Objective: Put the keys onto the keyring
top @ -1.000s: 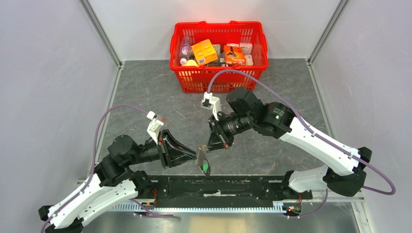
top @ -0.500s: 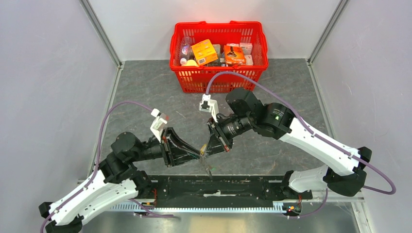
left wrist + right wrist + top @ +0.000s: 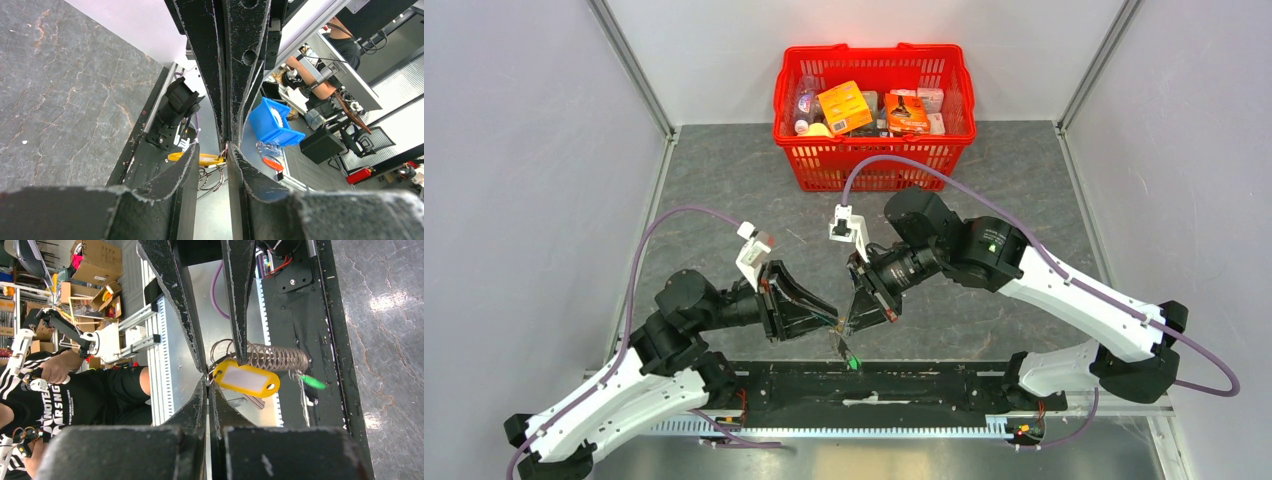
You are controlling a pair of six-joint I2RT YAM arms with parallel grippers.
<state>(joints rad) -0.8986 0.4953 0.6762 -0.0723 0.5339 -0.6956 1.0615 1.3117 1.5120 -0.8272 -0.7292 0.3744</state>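
Note:
My left gripper (image 3: 834, 318) and right gripper (image 3: 852, 322) meet tip to tip just above the black base rail. The keyring (image 3: 275, 357), a wire loop with a coiled stretch, sits between the left gripper's fingers, which pinch it with a narrow gap. It also shows in the left wrist view (image 3: 214, 177). The yellow key (image 3: 247, 378) hangs by a small ring, and my right gripper (image 3: 207, 382) is shut on that ring. The yellow key also shows in the left wrist view (image 3: 208, 158). The green key (image 3: 312, 382) hangs at the coil's far end and shows below the tips (image 3: 852, 358).
A red basket (image 3: 874, 165) full of packets stands at the back of the grey table. The black base rail (image 3: 924, 385) runs along the near edge. Grey walls close both sides. A blue bin (image 3: 272, 122) lies beyond the table.
My right gripper has moved a little towards the base rail, its tips still close to the left gripper's. The left gripper has risen a little with the keyring. The green key still hangs below.

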